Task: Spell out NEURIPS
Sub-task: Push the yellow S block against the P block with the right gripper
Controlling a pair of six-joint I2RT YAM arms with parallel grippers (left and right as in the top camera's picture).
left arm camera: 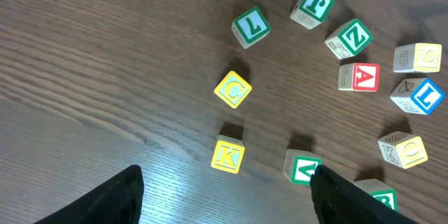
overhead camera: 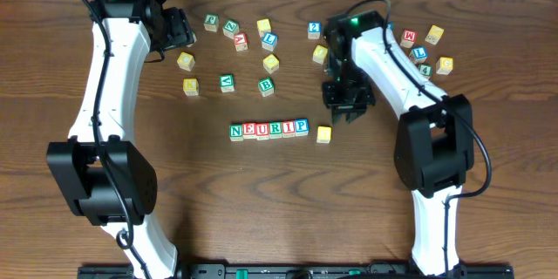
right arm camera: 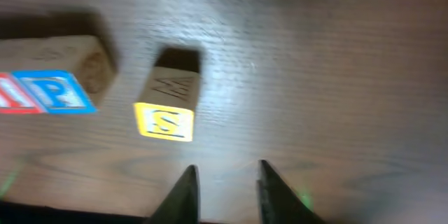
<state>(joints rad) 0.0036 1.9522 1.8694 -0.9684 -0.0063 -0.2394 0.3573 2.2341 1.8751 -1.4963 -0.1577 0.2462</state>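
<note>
S cube (right arm camera: 165,120) lying down-left of my right tool (right arm camera: 226,175)
I am holding the tool narrowly spread, pinching nothing; the cube is sitting right of centre on the worktop (right arm camera: 336,77), just apart from the P cube (right arm camera: 52,92) at its left.

The left gripper (left arm camera: 225,182) is splayed wide and holds nothing; the left arm reaches out long behind it. The right gripper (right arm camera: 227,171) points down, jaws narrowly parted, seemingly empty in the blurred wrist view; the right arm is folded behind it.
</note>
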